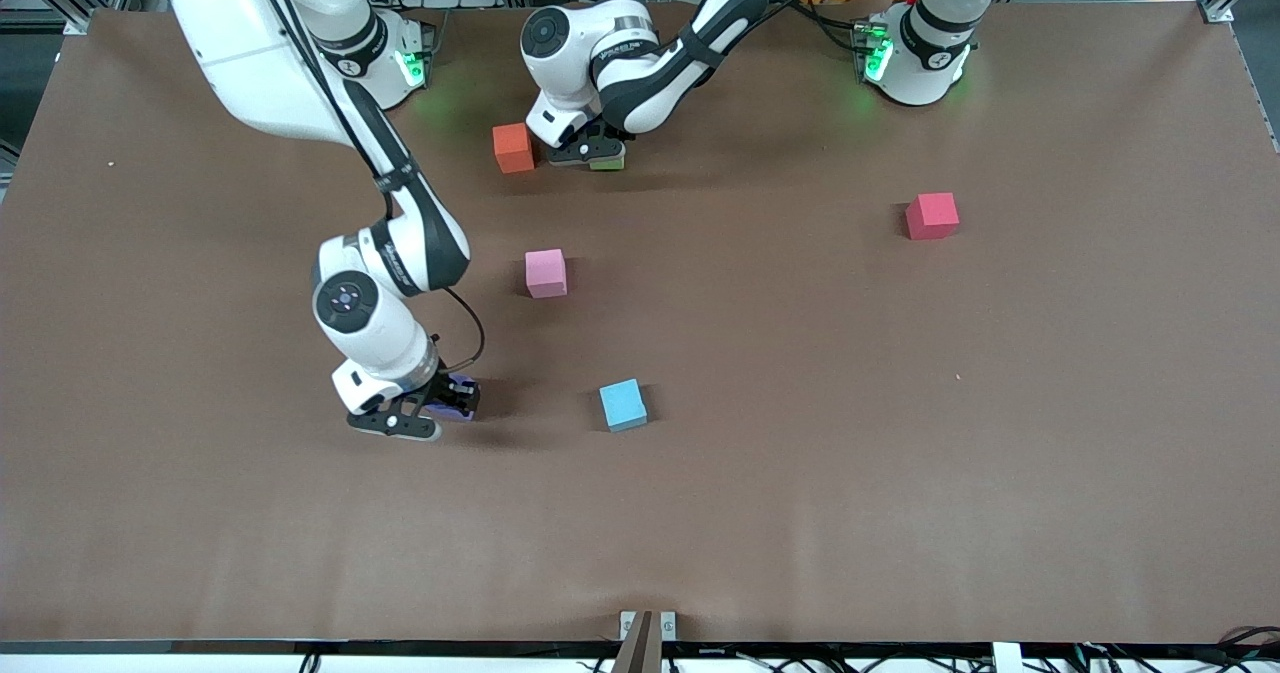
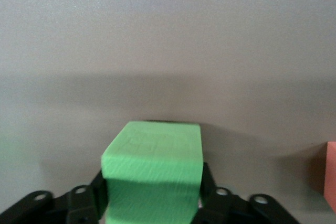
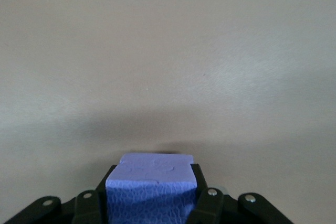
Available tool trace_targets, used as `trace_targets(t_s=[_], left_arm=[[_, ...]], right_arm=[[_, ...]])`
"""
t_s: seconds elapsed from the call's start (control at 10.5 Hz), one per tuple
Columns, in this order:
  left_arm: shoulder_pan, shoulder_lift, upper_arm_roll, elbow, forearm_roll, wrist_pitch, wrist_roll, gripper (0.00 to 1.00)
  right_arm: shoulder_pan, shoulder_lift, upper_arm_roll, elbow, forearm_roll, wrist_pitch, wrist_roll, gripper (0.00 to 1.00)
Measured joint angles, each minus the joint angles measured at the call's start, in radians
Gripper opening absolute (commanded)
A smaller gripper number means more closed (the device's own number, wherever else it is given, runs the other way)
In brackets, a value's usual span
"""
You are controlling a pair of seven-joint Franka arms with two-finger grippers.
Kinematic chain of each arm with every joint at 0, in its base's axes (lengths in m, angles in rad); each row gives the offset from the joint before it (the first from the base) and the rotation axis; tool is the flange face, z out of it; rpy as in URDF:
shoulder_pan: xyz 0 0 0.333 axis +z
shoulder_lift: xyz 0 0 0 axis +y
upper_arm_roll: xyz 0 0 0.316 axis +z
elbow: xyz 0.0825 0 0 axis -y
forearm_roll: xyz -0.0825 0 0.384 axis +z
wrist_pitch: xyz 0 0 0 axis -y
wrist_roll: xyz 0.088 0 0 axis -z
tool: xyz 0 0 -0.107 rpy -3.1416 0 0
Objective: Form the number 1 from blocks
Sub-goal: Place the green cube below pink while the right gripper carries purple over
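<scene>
My right gripper (image 1: 445,409) (image 3: 152,178) is shut on a purple block (image 1: 463,393) (image 3: 152,164) above the table, toward the right arm's end and beside the blue block (image 1: 623,405). My left gripper (image 1: 598,151) (image 2: 155,183) reaches across to the table's middle near the bases. Its fingers (image 2: 101,192) lie against both sides of a green block (image 1: 607,163) (image 2: 152,148) that rests on the table beside an orange block (image 1: 514,147) (image 2: 331,177). A pink block (image 1: 546,273) lies between the two grippers. A red block (image 1: 932,215) sits toward the left arm's end.
The brown table (image 1: 900,453) has wide bare room nearer the front camera and toward the left arm's end. A small metal bracket (image 1: 647,625) sits at the table's front edge.
</scene>
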Motion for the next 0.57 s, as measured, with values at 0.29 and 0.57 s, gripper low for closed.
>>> trace_targets(t_s=[0.29,0.57], left_arm=[[0.001,0.0,0.006,0.007,0.0,0.0,0.0,1.0],[0.003,-0.028,0.078,0.03,0.0,-0.003,-0.009,1.0]], right_arm=[[-0.003,-0.18,0.0,-0.156,0.001,-0.012,0.001,0.49],[-0.002,-0.335,0.0,-0.316,0.002,-0.012,0.006,0.49]])
